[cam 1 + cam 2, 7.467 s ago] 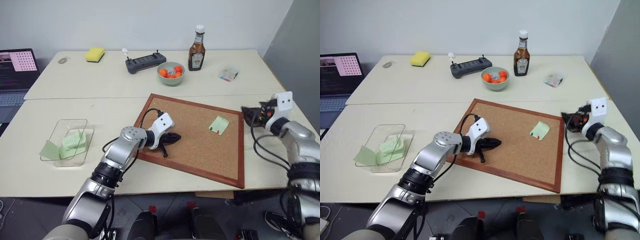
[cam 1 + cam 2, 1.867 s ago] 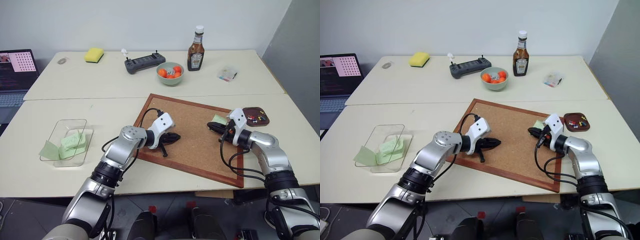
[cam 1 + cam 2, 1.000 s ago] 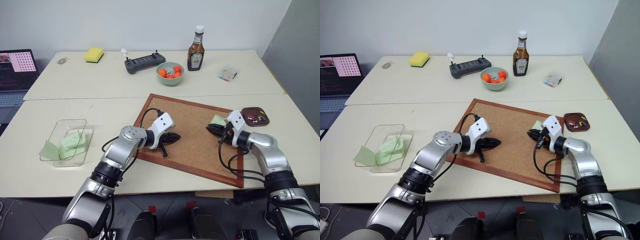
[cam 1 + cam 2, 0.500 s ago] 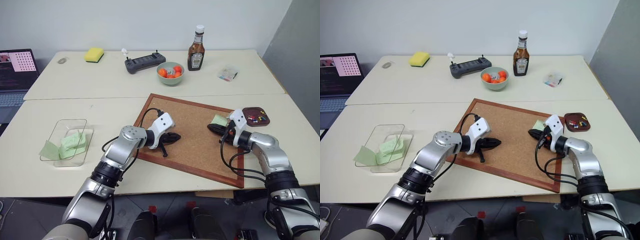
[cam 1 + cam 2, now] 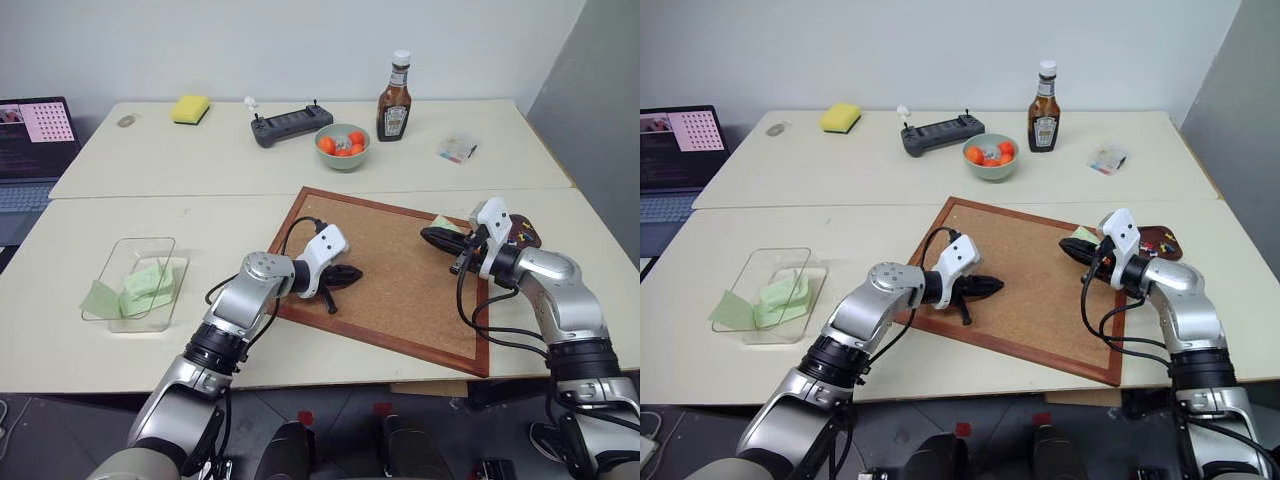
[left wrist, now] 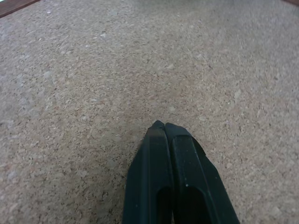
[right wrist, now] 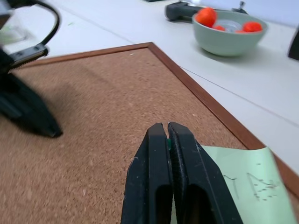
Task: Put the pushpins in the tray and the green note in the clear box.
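Right gripper [image 7: 167,127]: fingers pressed together; whether a pushpin is pinched cannot be told; holding the small pale green square paper note [image 7: 243,189], raised over the far right edge of the wood-framed cork board [image 5: 385,275]
Left gripper [image 6: 164,125]: fingers together, empty, tips on the cork
Small dark brown tray [image 5: 1162,247]: beside the board's right edge, partly hidden behind the right gripper
Transparent rectangular plastic box [image 5: 140,283]: well left, green slips inside

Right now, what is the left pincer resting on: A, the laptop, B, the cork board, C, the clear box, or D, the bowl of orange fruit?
B: the left pincer, its fingers shut, rests on the brown surface of the cork board, away from the clear box.
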